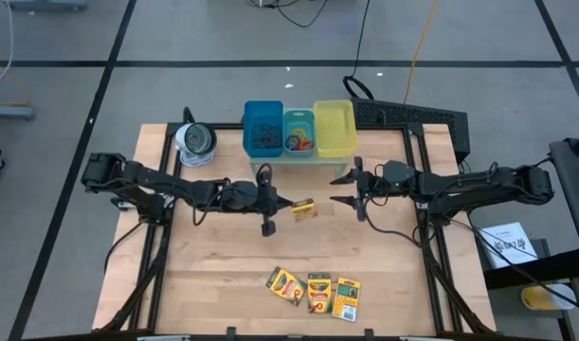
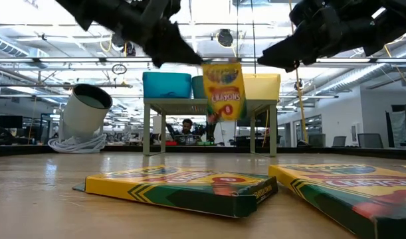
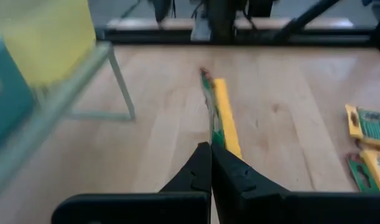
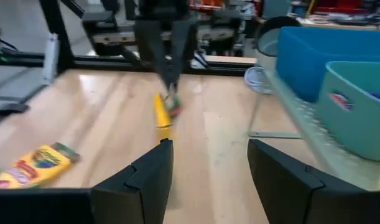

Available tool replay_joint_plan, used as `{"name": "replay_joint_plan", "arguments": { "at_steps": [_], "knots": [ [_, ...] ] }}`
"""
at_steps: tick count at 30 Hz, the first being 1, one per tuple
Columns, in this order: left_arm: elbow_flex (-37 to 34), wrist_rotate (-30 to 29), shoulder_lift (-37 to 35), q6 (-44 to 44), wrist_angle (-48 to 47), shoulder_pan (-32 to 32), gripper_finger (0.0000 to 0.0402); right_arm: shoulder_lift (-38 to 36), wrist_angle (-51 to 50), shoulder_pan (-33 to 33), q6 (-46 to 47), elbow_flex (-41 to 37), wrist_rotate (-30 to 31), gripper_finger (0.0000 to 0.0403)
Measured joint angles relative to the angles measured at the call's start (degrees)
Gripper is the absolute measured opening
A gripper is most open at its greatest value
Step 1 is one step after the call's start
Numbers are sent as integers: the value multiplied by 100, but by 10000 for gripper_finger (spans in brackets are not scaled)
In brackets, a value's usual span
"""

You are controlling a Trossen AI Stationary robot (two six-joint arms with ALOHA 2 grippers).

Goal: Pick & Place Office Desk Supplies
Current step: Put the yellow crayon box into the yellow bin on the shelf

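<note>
The left gripper (image 1: pixel 287 206) pinches a crayon box (image 1: pixel 303 209) above the table. The right gripper (image 1: pixel 347 189) gapes empty, near the box's far side.

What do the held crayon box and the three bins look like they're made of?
Crayon box, pinched by the left gripper: likely thin printed cardboard, slightly glossy, with folded edges. Blue bin, teal bin, yellow bin: probably molded plastic, with uniform color and a smooth matte look.

One yellow-green crayon box (image 1: pixel 303 209) upright in mid-air; three crayon boxes (image 1: pixel 314 292) flat on table.
</note>
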Motion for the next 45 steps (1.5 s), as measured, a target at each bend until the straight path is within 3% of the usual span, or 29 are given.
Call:
{"name": "replay_joint_plan", "arguments": {
  "at_steps": [6,14,18,22,32,45],
  "knots": [
    [586,0,-3,360,-360,-15,0,194,367,4,500,0,-453,202],
    [1411,0,-2,841,-1105,-145,0,693,798,4,437,0,-512,243],
    [1641,2,-2,1026,-1173,-211,0,921,1140,4,435,0,-1142,256],
    [1720,-1,-2,1084,-1300,-207,0,966,1251,7,546,0,-1503,258],
    [1723,-2,-2,1094,-1475,-257,0,656,566,-120,573,0,-1497,259],
    [1723,-2,-2,1105,-1465,-264,0,560,520,-145,677,2,-1516,260]
  ]
}}
